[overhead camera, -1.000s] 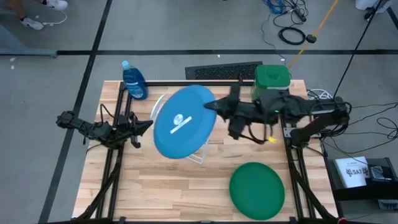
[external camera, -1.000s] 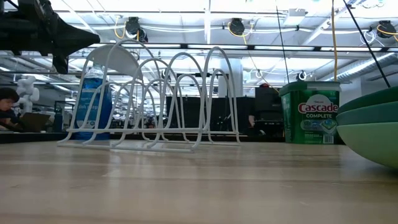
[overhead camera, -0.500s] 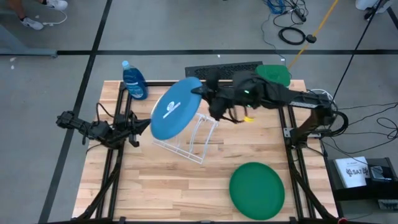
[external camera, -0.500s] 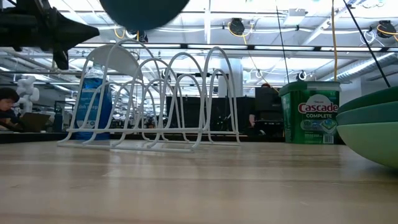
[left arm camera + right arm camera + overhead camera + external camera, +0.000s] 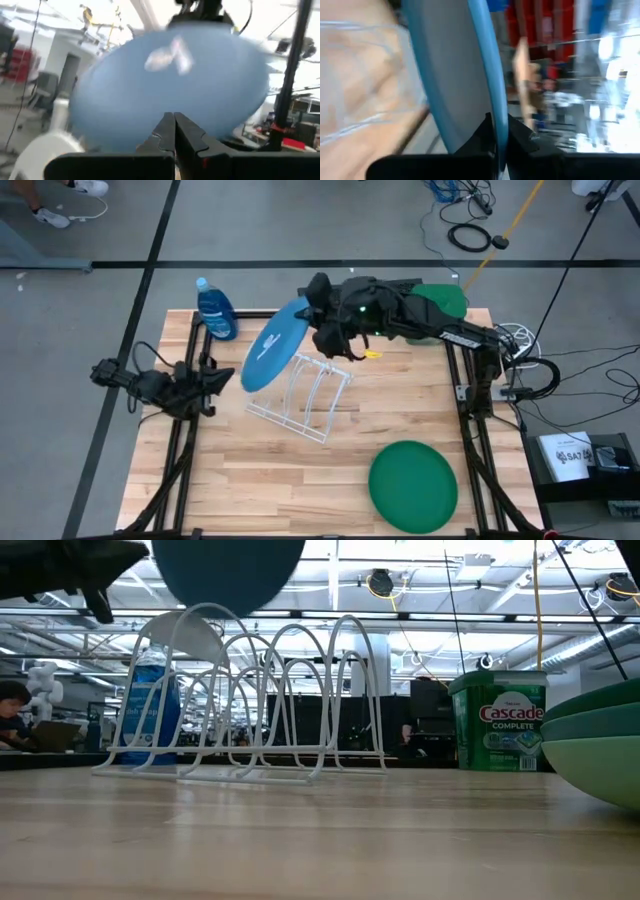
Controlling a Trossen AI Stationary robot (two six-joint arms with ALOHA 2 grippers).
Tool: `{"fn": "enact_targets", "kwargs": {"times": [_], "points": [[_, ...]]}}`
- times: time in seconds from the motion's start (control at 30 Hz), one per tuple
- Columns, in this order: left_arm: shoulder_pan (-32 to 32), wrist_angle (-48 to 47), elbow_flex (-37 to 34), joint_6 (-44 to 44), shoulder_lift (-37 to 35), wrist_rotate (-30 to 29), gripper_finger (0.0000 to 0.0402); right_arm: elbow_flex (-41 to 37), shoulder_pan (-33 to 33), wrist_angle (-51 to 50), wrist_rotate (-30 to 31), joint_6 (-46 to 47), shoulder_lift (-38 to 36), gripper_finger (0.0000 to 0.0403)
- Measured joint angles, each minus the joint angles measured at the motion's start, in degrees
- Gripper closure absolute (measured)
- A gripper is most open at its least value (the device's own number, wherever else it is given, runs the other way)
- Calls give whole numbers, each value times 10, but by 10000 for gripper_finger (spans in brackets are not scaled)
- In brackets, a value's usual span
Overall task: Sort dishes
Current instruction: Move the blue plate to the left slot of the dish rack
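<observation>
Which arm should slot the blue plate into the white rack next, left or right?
Right. Its pincer already grips the blue plate by the rim, tilted above the white rack. The left pincer waits shut beside the rack, holding nothing.

We see the wire rack (image 5: 300,395) mid-table, with a tilted plate (image 5: 273,346) held above its back-left end by the right gripper (image 5: 318,310). Behind it stand a bottle (image 5: 216,310) (left) and tub (image 5: 440,302) (right); stacked plates (image 5: 413,485) lie front-right.
</observation>
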Motion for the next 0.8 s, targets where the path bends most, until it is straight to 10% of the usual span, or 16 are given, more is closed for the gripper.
{"fn": "enact_targets", "kwargs": {"times": [0.8], "points": [[0,15,2,39,0,11,402,-4,-12,-30,-27,6,96,394]]}}
